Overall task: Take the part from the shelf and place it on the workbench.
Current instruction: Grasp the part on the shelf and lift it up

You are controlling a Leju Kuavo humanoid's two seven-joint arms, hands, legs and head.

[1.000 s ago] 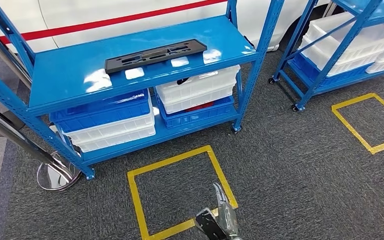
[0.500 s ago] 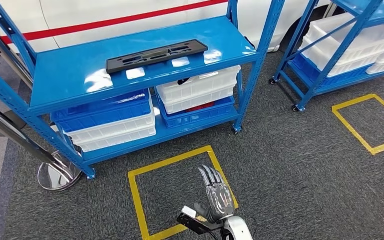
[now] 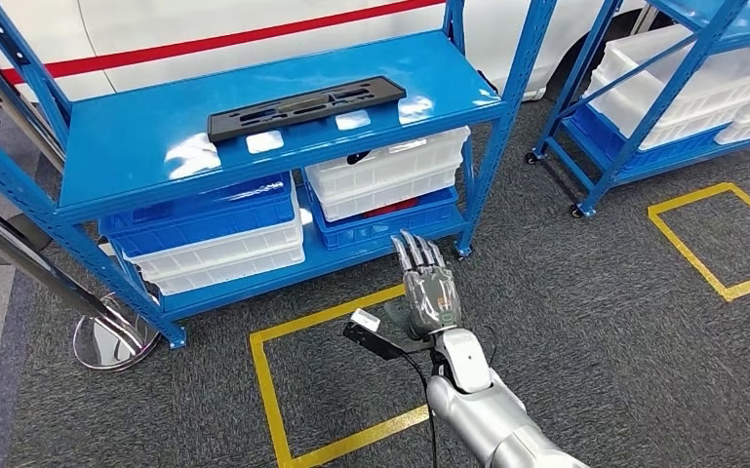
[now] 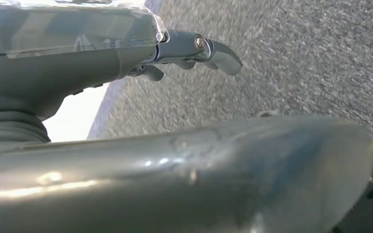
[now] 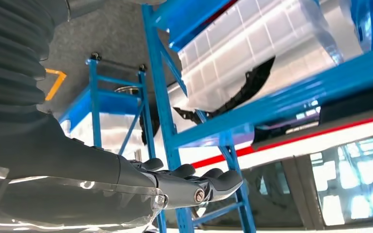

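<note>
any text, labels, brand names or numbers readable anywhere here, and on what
None can be read in any view.
The black part on the blue shelf shows no lettering.
The white and blue bins below it carry no visible labels.
The yellow floor squares are plain tape without writing.
The right hand shows no marking or brand.

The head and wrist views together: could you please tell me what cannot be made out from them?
- Left hand: left wrist view, fingers blurred, its own cover hides most; grasp unclear.
- Red item in the lower bins: head view, hidden by the white bin above.
- Black part: head view, underside hidden against the shelf.
</note>
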